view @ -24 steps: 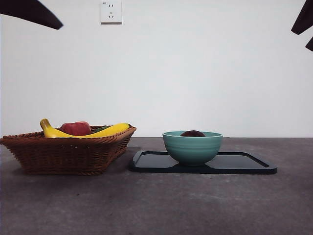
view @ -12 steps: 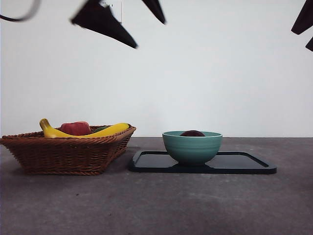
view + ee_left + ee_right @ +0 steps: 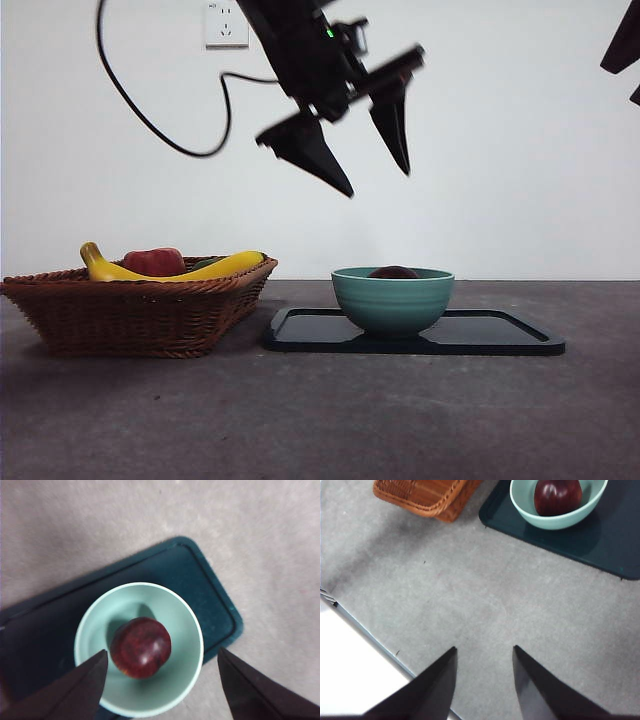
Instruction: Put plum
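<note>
Glossy plum (matt bowl), woven wicker basket

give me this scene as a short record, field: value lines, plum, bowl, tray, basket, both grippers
plum: lies in the bowl, untouched
bowl: teal, upright on the tray
tray: dark, flat on the table, beside the basket
basket: wicker, holds bananas and a red fruit
left gripper: above the bowl, jaws open, empty
right gripper: waits away from the bowl, jaws open, empty
</note>
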### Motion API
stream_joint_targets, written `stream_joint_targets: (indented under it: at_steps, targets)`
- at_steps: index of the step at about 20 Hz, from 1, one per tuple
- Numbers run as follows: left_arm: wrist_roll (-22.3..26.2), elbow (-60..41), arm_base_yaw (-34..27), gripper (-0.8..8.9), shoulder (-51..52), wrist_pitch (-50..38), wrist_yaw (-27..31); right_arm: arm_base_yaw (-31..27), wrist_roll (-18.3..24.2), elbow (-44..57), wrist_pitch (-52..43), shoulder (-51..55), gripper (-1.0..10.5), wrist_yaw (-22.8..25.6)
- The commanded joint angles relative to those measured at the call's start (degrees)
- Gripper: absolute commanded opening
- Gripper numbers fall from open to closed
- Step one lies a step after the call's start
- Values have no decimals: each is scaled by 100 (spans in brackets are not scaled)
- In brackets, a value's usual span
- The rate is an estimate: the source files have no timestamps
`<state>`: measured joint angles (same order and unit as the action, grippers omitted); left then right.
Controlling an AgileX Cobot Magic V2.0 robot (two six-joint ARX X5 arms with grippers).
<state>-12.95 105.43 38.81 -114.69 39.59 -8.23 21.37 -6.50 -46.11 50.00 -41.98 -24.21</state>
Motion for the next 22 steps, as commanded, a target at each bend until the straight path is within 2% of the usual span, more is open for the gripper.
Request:
stream_joint_targets:
  at_steps: [1, 7, 22]
  targets:
    - [79, 232, 120, 344, -385, -92, 151, 31, -74, -20, 7, -22, 178, 4]
    - [199, 232, 245, 344, -879, -234, 640, 33, -52, -20, 83, -22, 178, 4]
    - [197, 232, 332, 351, -1386, -492, 667, 31, 59, -20, 63, -22, 178, 20]
